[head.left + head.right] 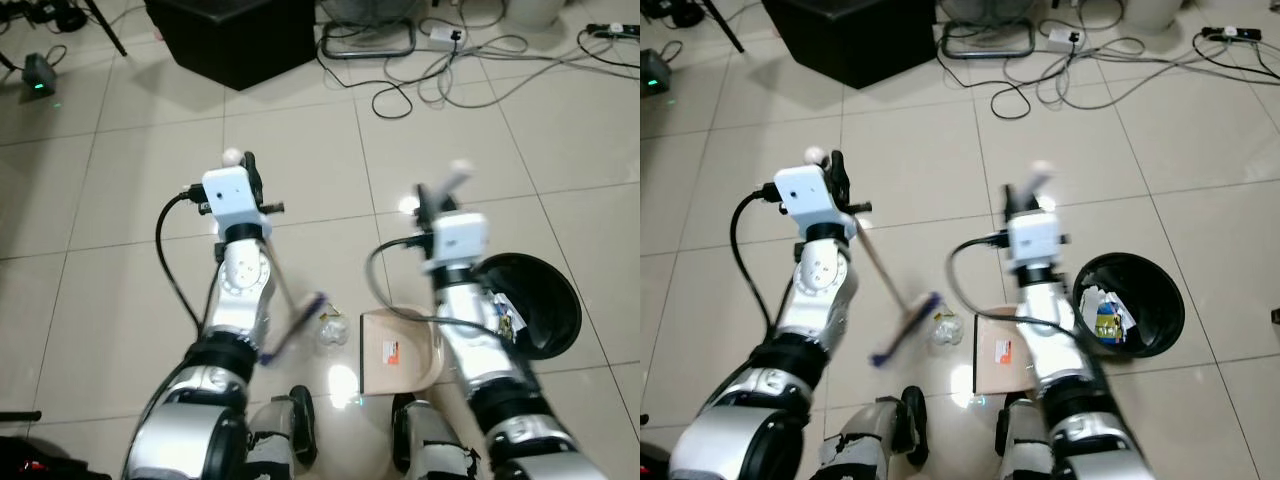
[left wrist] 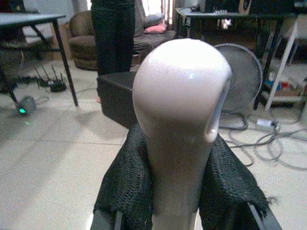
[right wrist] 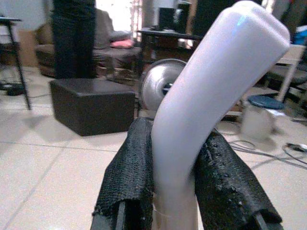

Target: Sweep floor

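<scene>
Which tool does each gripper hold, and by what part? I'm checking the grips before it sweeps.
The left gripper clamps the broom by its handle's top end; the right gripper clamps the dustpan by its handle's upper end.

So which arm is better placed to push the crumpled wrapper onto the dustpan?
Left: its tool holds the broom, whose head lies beside the wrapper. The right tool holds the dustpan.
</scene>
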